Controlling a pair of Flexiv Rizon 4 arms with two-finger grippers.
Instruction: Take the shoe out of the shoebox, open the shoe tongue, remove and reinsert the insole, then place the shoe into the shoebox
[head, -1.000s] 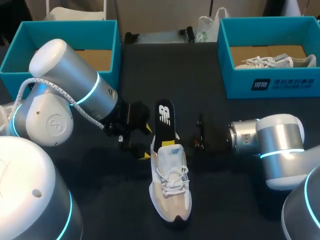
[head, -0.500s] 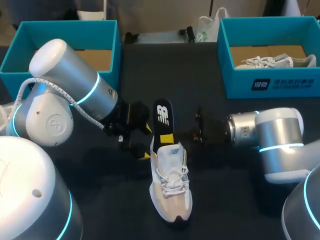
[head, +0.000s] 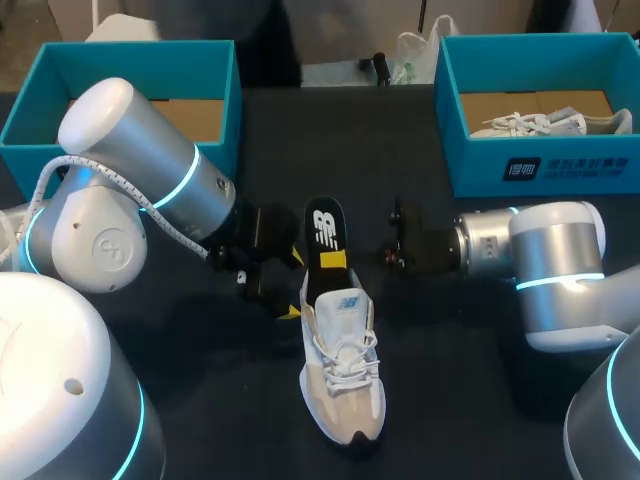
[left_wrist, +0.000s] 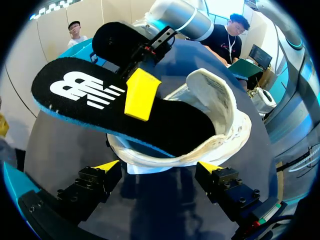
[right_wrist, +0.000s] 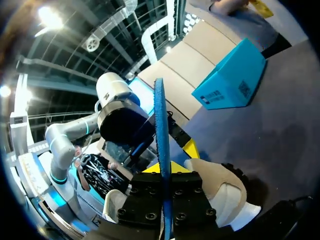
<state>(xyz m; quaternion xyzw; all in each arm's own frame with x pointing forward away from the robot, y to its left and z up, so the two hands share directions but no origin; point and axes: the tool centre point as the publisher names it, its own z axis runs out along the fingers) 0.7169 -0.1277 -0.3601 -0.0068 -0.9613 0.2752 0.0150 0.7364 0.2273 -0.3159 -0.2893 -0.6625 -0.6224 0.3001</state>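
Observation:
A beige and white shoe (head: 342, 375) lies on the dark table, toe toward me. Its black insole (head: 325, 232) with a white logo sticks out of the heel opening, slanting away. My right gripper (head: 336, 261) comes in from the right and is shut on the insole; in the right wrist view the insole (right_wrist: 160, 130) runs edge-on between its fingers. My left gripper (head: 291, 284) is open at the shoe's heel. In the left wrist view the heel (left_wrist: 215, 120) sits just ahead of its spread yellow tips (left_wrist: 107, 165), under the insole (left_wrist: 95, 97).
A teal shoebox (head: 30, 110) stands at the back left behind my left arm. A second teal shoebox (head: 520, 165) at the back right holds another pale shoe (head: 535, 124). A white bag (head: 412, 50) lies at the far edge.
My right gripper has closed on the insole and shifted a little away from me, toward the far side. The shoe and the left arm have stayed where they were.

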